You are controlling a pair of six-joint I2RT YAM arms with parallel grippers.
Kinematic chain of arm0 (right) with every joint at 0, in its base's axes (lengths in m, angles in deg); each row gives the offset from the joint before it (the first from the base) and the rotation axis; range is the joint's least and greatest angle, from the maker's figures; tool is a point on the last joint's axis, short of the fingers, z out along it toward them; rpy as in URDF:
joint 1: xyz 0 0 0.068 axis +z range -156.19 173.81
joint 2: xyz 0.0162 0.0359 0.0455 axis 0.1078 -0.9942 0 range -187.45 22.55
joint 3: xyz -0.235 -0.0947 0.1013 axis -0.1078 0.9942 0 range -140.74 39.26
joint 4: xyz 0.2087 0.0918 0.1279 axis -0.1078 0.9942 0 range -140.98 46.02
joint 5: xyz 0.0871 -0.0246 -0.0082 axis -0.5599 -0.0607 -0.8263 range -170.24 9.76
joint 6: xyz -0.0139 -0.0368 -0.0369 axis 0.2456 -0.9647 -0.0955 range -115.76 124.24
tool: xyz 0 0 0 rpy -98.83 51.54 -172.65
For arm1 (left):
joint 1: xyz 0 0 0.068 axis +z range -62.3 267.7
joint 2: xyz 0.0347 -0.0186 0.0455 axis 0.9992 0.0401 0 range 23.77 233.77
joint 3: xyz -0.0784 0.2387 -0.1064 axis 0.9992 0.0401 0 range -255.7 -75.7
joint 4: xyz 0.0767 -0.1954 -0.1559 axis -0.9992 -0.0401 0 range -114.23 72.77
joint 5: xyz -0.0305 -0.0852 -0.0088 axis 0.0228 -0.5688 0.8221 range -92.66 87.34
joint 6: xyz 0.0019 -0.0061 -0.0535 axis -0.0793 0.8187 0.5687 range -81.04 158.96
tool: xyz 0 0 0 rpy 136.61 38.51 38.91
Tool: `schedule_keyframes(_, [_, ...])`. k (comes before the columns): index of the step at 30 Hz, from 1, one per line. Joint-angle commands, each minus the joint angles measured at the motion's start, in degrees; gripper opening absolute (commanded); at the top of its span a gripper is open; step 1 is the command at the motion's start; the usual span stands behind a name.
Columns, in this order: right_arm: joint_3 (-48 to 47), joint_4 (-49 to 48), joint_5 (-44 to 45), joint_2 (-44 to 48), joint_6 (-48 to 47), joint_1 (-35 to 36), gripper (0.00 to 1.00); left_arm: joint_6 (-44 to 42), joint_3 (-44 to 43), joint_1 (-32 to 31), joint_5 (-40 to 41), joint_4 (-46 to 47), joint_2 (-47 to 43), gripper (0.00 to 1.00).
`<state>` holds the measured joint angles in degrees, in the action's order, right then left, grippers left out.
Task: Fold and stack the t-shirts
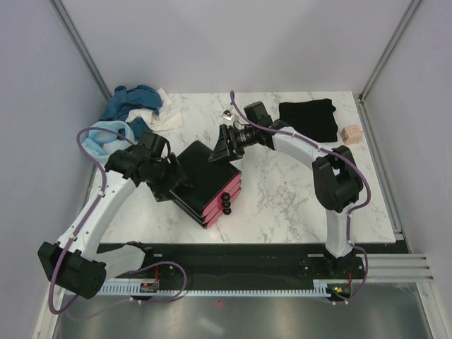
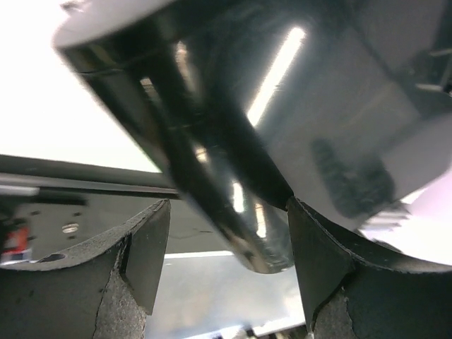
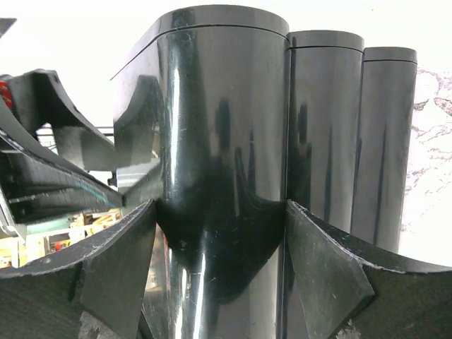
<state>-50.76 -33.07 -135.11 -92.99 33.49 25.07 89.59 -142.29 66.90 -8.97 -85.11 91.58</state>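
The dark teal-blue t-shirt (image 1: 131, 101) lies crumpled at the table's far left corner. The black t-shirt (image 1: 308, 118) lies folded flat at the far right. Neither gripper touches a shirt. Both are at a glossy black drawer box (image 1: 212, 180) with red fronts in the middle of the table. My left gripper (image 1: 180, 180) is open at the box's left side; a rounded black edge (image 2: 233, 141) sits between its fingers, against the right one, with a gap on the left. My right gripper (image 1: 220, 148) is open at the middle of the box's far right side, its fingers flanking the rounded top edge.
A pale blue ring-shaped item (image 1: 106, 136) and a white cloth (image 1: 164, 116) lie beside the teal shirt. A small wooden block (image 1: 351, 133) sits right of the black shirt. Bare marble (image 1: 282, 205) shows to the right of the box.
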Motion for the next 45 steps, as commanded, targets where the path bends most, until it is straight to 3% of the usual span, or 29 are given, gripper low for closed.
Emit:
schedule_keyframes(1, [4.23, 4.16, 0.91, -2.49, 1.14, 4.93, 0.78, 1.48, 11.03, -0.82, 1.65, -5.78, 4.70, 0.74])
schedule_keyframes(8, [12.41, -16.04, 3.10, -0.29, 17.22, 8.81, 0.78, 2.80, 11.83, -0.74, 3.58, -0.07, 9.44, 0.75])
schedule_keyframes(15, [4.44, -16.24, 2.75, -5.73, 18.29, 10.57, 0.77, 2.89, 5.33, 0.14, 7.80, 1.69, 14.80, 0.75])
schedule_keyframes(21, [-3.83, -16.07, 1.18, -10.83, 19.87, 11.36, 0.76, 1.05, 1.99, 7.25, 7.19, 3.72, 18.32, 0.75])
schedule_keyframes(33, [-13.25, -19.56, 1.35, -17.08, 25.49, 16.01, 0.75, -4.66, -3.20, 27.89, 9.29, 3.10, 19.90, 0.75])
schedule_keyframes(45, [-29.50, -29.68, 1.17, -28.32, 37.61, 21.64, 0.75, -10.46, -9.96, 38.72, 9.38, 2.93, 22.71, 0.75])
